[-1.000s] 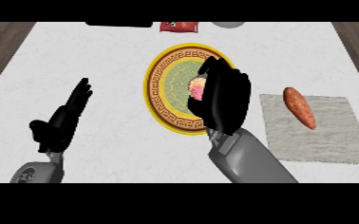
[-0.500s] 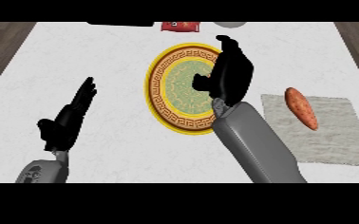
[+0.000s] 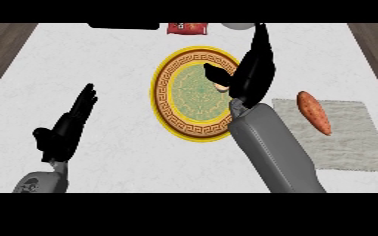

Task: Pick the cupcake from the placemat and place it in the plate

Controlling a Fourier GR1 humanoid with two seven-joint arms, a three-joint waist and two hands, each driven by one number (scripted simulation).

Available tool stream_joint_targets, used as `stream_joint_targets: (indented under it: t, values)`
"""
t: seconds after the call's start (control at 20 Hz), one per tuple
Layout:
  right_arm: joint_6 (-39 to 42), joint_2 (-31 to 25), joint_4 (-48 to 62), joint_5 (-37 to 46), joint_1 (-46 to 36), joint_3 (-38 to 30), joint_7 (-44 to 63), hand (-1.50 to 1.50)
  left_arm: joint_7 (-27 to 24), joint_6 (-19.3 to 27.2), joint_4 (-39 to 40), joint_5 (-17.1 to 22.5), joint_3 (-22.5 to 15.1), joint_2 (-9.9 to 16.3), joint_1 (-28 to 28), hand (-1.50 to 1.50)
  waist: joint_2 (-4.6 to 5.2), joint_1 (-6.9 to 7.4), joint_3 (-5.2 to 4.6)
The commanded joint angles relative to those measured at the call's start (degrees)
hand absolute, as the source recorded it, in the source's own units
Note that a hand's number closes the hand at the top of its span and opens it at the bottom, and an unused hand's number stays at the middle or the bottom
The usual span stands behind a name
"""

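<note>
The right hand [image 3: 251,72] hangs over the round yellow-rimmed patterned plate [image 3: 168,111], fingers straightened upward, thumb apart. A pale sliver under its palm looks like the cupcake [image 3: 221,86], set down inside the plate. Release seems under way; next, lifting clear without nudging it.

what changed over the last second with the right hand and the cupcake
The right hand uncurled from the cupcake, and its fingers now point straight up toward the far edge of the counter. Only a sliver of the cupcake shows, at the plate's right side beside the thumb. The left hand, the sweet potato and the placemat stayed put.
</note>
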Motion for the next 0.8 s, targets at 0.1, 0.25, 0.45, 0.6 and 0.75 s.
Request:
stream_joint_targets:
  t: [0.1, 0.25, 0.45, 0.6, 0.75]
  values:
    - [-17.20, 0.37, -8.73, -3.69, 9.09, 0.97, 2.67, -1.50, 1.55, 1.04, -3.49, -0.39, -0.42, -0.37, 2.64, 0.00, -0.65, -1.59, 0.08]
    - [-23.16, 0.37, -13.31, -5.84, 18.26, 4.07, -4.12, -1.50, 1.45, -0.29, -1.27, 1.22, 1.86, 0.74, 1.29, 0.00, -0.41, -2.42, 0.05]
    - [-20.40, -4.38, -25.81, -10.79, 30.41, 7.86, -9.44, -1.50, 1.75, 1.55, -3.60, -0.97, 0.72, -0.43, 2.38, 0.00, -0.46, -2.70, -0.01]
    - [-21.95, -10.48, -31.78, -16.07, 38.04, 11.60, -14.51, -1.50, 2.55, -0.19, -1.93, 0.64, 2.94, 0.57, 0.42, 0.00, -0.38, -2.62, -0.02]
    - [-27.10, -12.79, -31.93, -19.20, 43.33, 16.72, -21.10, -1.50, -1.73, 1.82, -0.55, -2.08, 1.22, -2.47, 2.44, 0.00, -0.31, -2.36, -0.03]
